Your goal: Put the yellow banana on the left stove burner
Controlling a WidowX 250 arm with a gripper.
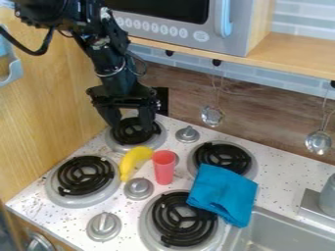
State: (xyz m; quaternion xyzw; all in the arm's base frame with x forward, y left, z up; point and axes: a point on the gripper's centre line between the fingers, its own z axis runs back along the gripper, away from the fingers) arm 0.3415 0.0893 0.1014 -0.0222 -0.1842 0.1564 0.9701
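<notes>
Desk [278, 171] – white, speckled, with burners and knobs. Sink [278, 241] – near right. Gripper [133, 128] – far left, fingers spread wide, holding nothing, over the far left burner [135, 136]; a low descent could catch the coil. Cloth [224, 190] – blue, folded, lying over parts of both right burners and reaching the sink's edge; a tug could slip it in. Cup [164, 167] – red, upright, between left and right burners; a sideways brush could topple it. Banana [134, 160] – yellow, close left of the cup; a push rightward could knock both.

Banana [134, 161], cup [164, 169], cloth [224, 192] on stovetop [126, 212]
</notes>
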